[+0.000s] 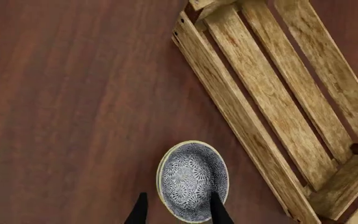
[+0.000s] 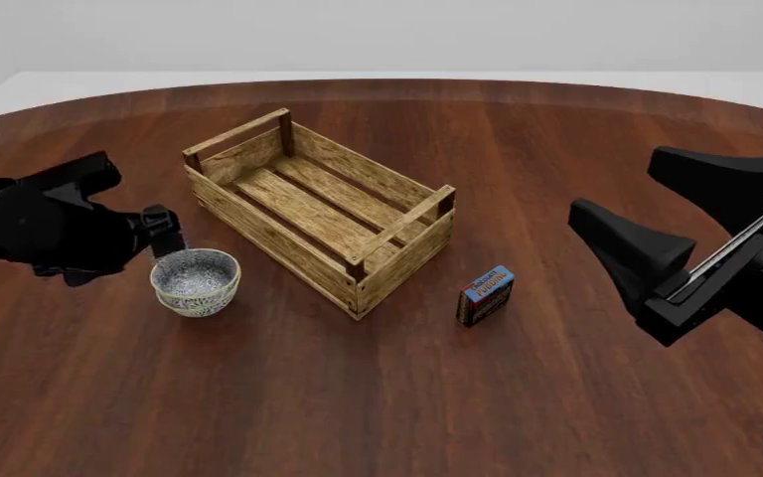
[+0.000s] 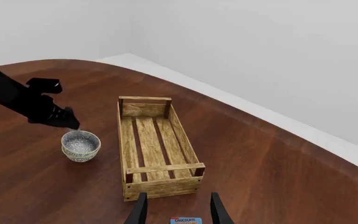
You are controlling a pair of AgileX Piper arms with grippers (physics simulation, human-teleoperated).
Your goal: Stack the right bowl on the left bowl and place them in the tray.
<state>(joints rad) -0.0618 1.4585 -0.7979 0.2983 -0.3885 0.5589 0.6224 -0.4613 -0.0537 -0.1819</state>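
Just left of the wooden crate (image 2: 269, 243), the left claw (image 2: 170, 237) hangs fingers apart over the two stacked patterned bowls, so closing crooked could tip them or bump the crate, while the right claw (image 3: 177, 198) waits empty, fingers apart.

Small blue-and-red box (image 2: 485, 295) stands upright on dark wood table (image 2: 355, 397), toward right side. Lettering on top face (image 3: 186, 220) partly legible: "CHOCOLATE". Table edge curved at far side; pale floor and plain light wall (image 3: 260, 46) beyond.
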